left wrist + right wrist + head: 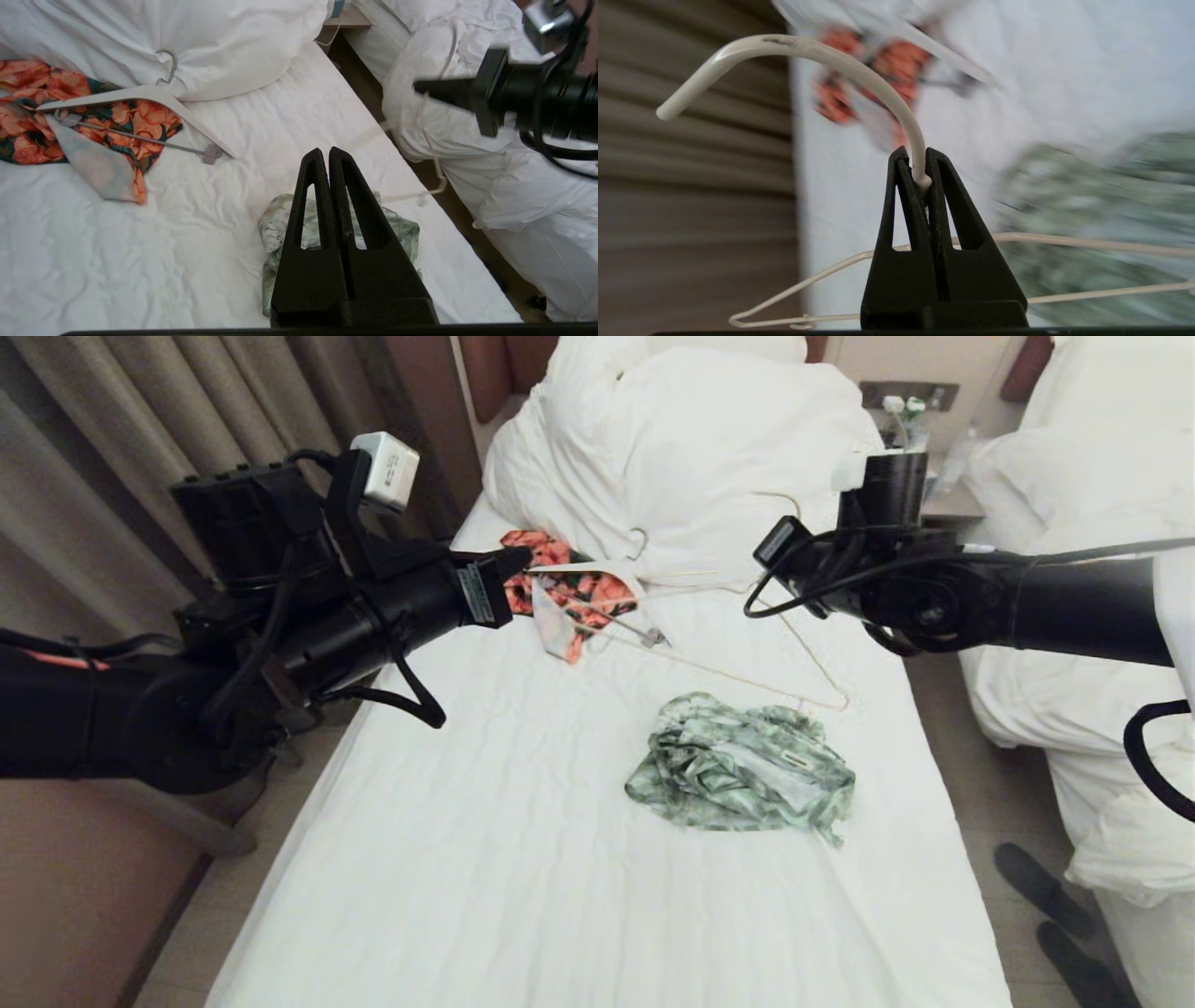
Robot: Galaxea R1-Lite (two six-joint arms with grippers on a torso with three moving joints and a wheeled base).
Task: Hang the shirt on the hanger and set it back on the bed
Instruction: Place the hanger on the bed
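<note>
The hanger (859,70) is pinched at its hook by the right gripper (920,179) above the bed (485,821). The shirt (742,770) is crumpled on the sheet, well to the right of the left gripper (325,156), whose jaws are pressed together, empty. An orange garment (583,593) and a white hanger (140,95) are seen near the duvet (691,457).

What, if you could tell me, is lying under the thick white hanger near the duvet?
The orange-red floral garment lies under the thick white hanger, spread on the bed's white sheet. Whether the clip bar grips the cloth cannot be seen.

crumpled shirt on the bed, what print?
The crumpled short-sleeved fabric shirt is a green and white mottled print. It shows best in the head view.
</note>
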